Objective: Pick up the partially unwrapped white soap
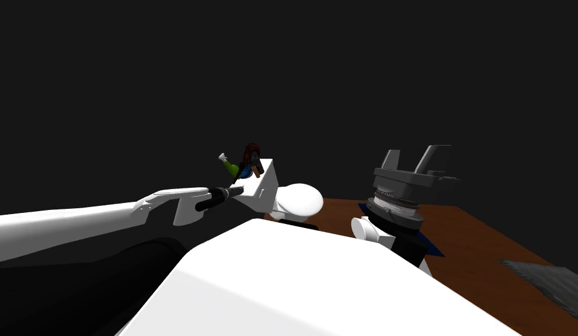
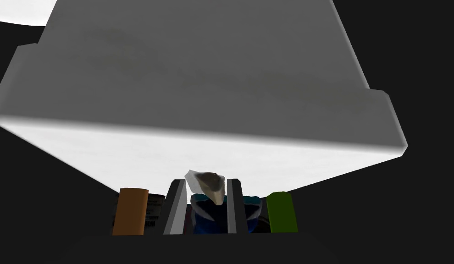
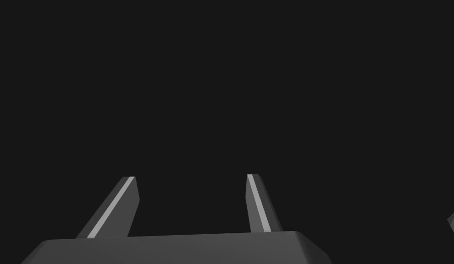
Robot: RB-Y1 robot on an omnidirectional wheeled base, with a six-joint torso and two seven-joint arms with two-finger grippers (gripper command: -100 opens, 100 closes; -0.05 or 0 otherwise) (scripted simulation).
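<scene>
**Soap pinched at the blade tips: lift straight, spare the neighbours**

The left gripper has narrowed onto the soap, a pale lump with what looks like its blue wrapper peeled down beneath it. The blades press its sides close to their tips. The soap sits in a small cluster on top of a white block, where the left arm reaches in from the left. An orange cylinder stands just beside one blade and a green bottle just beside the other. The right gripper hangs wide and idle, well apart on the right above the brown floor.

The grasp looks made, so the lift is the step in hand. The hold seems shallow, so I'd squeeze firmly and rise straight up from the block with no sideways swing. Either neighbour could topple at a nudge, and the loose wrapper may let the soap slip
</scene>
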